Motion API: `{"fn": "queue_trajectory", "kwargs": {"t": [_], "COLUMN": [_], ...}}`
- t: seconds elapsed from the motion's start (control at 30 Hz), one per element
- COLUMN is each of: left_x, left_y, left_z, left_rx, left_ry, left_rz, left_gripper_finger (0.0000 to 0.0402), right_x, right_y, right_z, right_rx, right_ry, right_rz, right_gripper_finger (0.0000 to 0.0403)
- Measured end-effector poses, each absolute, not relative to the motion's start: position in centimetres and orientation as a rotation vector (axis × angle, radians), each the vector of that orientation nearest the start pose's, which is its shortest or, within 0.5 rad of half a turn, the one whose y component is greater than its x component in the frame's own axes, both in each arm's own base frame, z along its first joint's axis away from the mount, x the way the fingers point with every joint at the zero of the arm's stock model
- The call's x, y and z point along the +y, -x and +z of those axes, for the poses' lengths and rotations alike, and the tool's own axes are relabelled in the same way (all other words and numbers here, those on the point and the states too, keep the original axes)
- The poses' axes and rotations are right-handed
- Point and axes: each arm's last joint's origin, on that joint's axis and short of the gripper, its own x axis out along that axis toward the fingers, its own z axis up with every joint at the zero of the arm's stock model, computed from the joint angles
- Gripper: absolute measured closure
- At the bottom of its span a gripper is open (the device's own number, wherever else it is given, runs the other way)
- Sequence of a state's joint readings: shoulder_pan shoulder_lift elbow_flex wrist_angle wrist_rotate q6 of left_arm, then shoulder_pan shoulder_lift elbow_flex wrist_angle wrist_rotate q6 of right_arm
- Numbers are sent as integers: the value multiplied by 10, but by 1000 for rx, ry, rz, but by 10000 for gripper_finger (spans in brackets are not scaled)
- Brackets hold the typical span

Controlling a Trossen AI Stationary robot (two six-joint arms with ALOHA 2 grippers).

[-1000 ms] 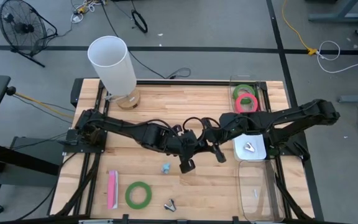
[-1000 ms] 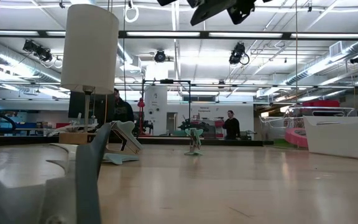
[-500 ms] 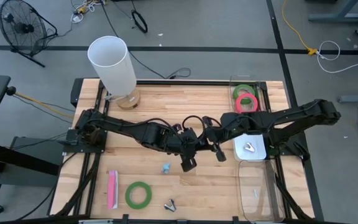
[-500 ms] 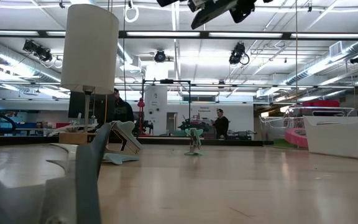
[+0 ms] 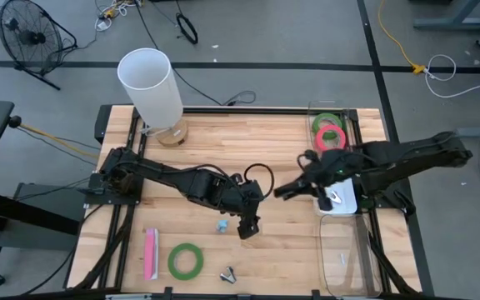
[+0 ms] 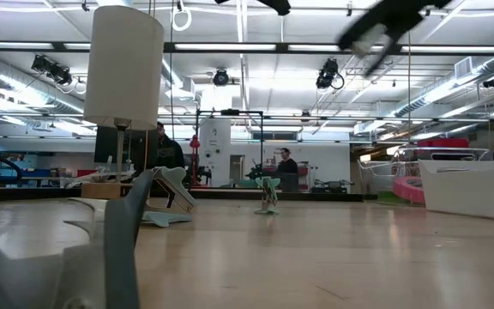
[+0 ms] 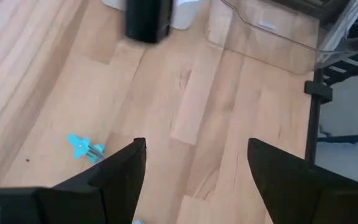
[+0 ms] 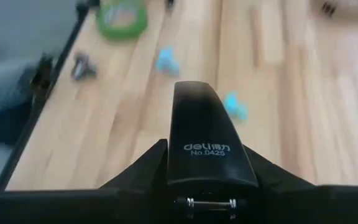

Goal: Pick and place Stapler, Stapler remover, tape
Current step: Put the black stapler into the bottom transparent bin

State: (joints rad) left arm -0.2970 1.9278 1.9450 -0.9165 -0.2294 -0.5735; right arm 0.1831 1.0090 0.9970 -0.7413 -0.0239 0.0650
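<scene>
My right gripper (image 5: 298,185) is shut on a black stapler (image 5: 283,191) above the table's middle right, beside the white tray (image 5: 346,204). The stapler also shows in the right wrist view (image 8: 207,124). My left gripper (image 5: 247,227) hangs open and empty over the table's middle, and its wrist view (image 7: 197,149) shows a small blue stapler remover (image 7: 82,146) lying beside its fingers. A green tape roll (image 5: 185,260) lies flat near the front edge. A green and a red-pink roll (image 5: 330,132) lie in the clear bin at the far right. My right gripper pinches the black stapler's rear end (image 8: 194,177) between its two fingers, one on each long side. The fingers come from the table's right side and lie along the stapler. The stapler's nose sticks out past the fingertips, and it is lifted clear of the table.
A metal stapler remover (image 5: 332,198) lies in the white tray. A pink long object (image 5: 150,252) and a metal remover (image 5: 227,273) lie near the front edge. An empty clear bin (image 5: 344,254) stands at the front right, and a tall white cylinder (image 5: 148,83) at the far left.
My right gripper has drawn back quickly toward the table's right edge with the stapler, away from my left gripper. My left gripper has stayed almost in place.
</scene>
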Motion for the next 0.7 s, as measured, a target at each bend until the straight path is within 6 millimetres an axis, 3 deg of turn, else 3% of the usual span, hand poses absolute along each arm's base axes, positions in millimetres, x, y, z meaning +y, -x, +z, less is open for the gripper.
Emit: {"fn": "queue_trajectory", "kwargs": {"t": [0.37,0.53,0.7], "left_x": [-118,-127,-137], "left_y": [-399,-396,-393], "left_z": [340,340,340], "left_rx": [854,857,860], "left_ry": [290,281,269], "left_rz": [177,157,134], "left_gripper_finger": [119,119,119], "right_x": [63,82,110], "right_y": [-134,-112,-93], "right_z": [325,321,306], "right_rx": [816,805,762], "right_ry": [-125,-161,-189], "right_rz": [66,-33,-22], "right_gripper_finger": [272,272,272]}}
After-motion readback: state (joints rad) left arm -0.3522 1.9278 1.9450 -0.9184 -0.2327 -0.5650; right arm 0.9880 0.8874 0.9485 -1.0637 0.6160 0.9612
